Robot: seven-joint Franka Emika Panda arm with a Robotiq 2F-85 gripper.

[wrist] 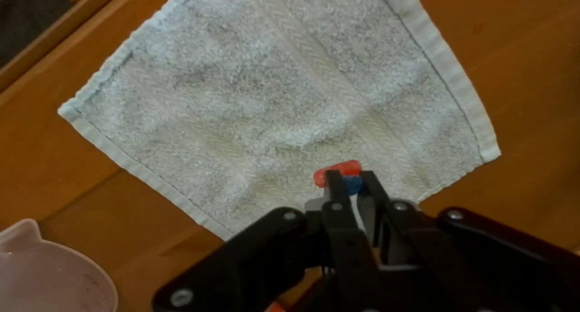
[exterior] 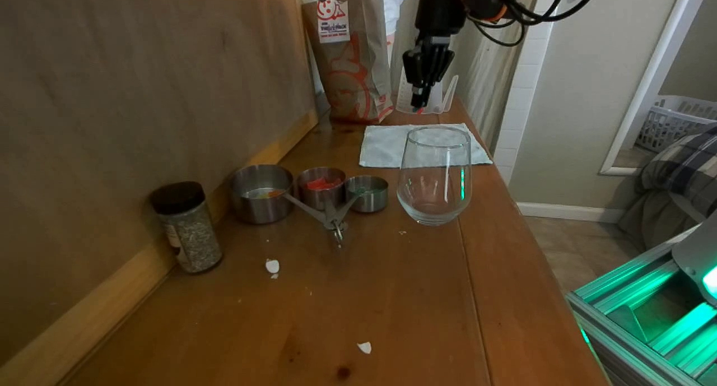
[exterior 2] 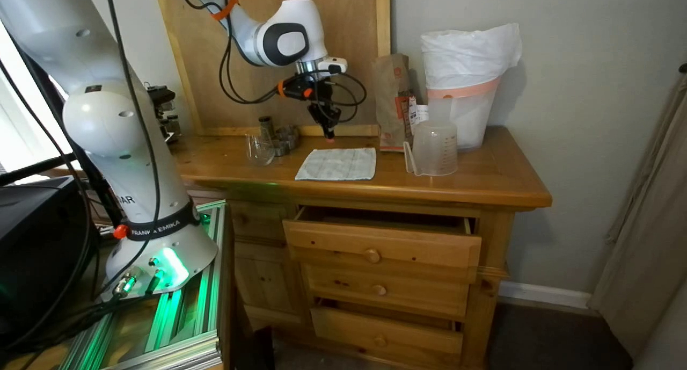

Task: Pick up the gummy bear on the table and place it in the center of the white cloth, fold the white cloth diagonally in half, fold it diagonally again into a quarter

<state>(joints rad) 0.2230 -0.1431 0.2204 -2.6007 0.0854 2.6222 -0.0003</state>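
Red and blue in gripper (wrist: 351, 174): can make out gummy (wrist: 340, 167) pinched at tips, aloft over flat cloth (exterior 2: 337, 165) on table (exterior 2: 485, 171), with glass (exterior 2: 260, 150) left and jug (exterior 2: 437, 150) right in an exterior view.

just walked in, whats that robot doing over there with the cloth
A robot arm has a red and blue gummy bear pinched in its gripper, held in the air. The white cloth lies spread out and unfolded on the table, and in the wrist view the gummy bear shows against it. The gummy bear has not been set down yet, and neither fold is made. A clear glass stands near the cloth, with metal measuring cups beside it.
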